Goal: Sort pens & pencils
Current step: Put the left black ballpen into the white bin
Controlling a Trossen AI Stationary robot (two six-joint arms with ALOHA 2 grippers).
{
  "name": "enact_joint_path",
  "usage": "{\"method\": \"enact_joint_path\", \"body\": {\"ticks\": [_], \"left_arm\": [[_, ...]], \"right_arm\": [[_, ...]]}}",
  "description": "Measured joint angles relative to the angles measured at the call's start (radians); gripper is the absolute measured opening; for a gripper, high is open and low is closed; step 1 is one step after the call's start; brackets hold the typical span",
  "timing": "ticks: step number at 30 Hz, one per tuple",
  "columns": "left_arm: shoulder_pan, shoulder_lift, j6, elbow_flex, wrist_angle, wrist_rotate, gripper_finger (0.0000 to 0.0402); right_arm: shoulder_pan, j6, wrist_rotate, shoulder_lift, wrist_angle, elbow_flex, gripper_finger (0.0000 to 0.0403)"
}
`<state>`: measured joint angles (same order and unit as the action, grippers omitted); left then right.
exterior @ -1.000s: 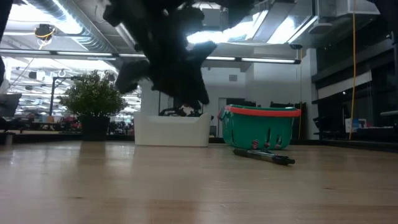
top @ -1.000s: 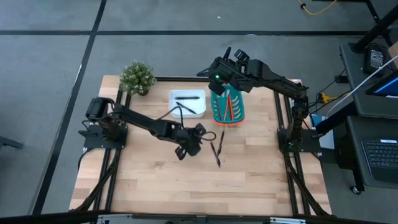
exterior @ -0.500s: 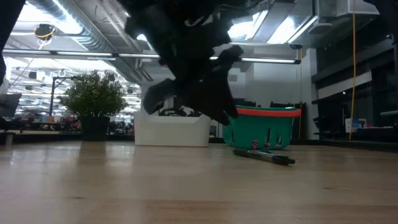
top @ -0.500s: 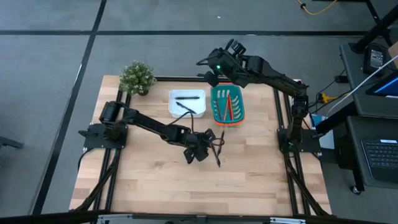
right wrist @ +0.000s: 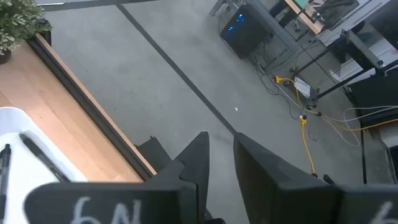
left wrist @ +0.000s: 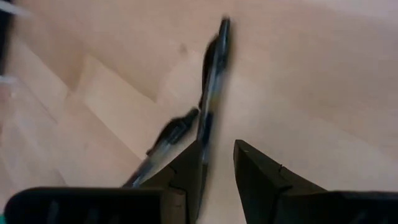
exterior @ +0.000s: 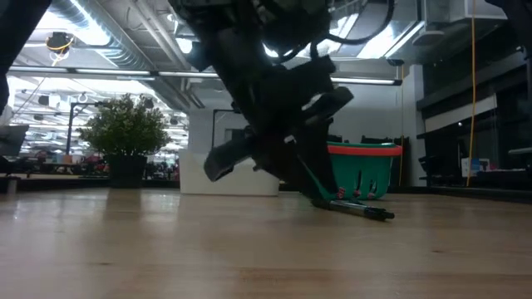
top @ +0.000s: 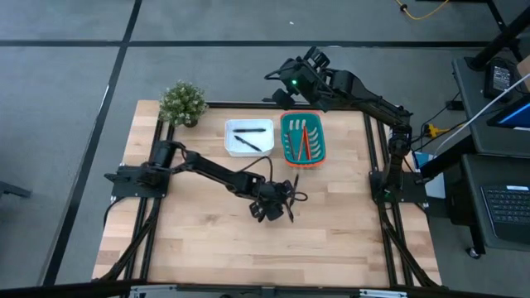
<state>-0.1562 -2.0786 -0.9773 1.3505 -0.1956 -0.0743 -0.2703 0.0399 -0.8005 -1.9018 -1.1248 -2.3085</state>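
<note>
Pens [top: 291,199] lie on the bare wood in the middle of the table [top: 199,240], two dark ones just beside each other, and the left gripper [top: 282,199] is down low right over them. From its wrist camera the two dark fingers [left wrist: 189,168] stand parted with a narrow gap, one pen [left wrist: 210,93] running up past the tip of one finger and a second pen [left wrist: 163,144] angled beside it; nothing is clamped between them. From table height the arm leans down onto that spot, the pens [exterior: 353,208] showing just past it.

Two more dark pens [top: 250,135] sit in the white tray [top: 232,149] at the back of the table, and the red and orange pencils [top: 303,141] lie in the green basket [top: 284,141] just beside it. A small potted plant [top: 182,103] stands at the back corner.

The right gripper [right wrist: 217,146] hangs beyond the far edge, over the grey floor, fingers slightly apart and holding nothing.
</note>
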Motion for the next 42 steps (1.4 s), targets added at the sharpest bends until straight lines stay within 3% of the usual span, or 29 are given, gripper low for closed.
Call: {"method": "enact_joint_path", "body": {"ticks": [32, 42], "left_arm": [[0.053, -0.011, 0.003, 0.014, 0.017, 0.113, 0.0086], [0.051, -0.066, 0.0, 0.042, 0.018, 0.095, 0.0086]], "right_arm": [[-0.002, 0.051, 0.044, 0.001, 0.082, -0.001, 0.0076], [-0.002, 0.051, 0.044, 0.001, 0.084, -0.001, 0.0076]]}}
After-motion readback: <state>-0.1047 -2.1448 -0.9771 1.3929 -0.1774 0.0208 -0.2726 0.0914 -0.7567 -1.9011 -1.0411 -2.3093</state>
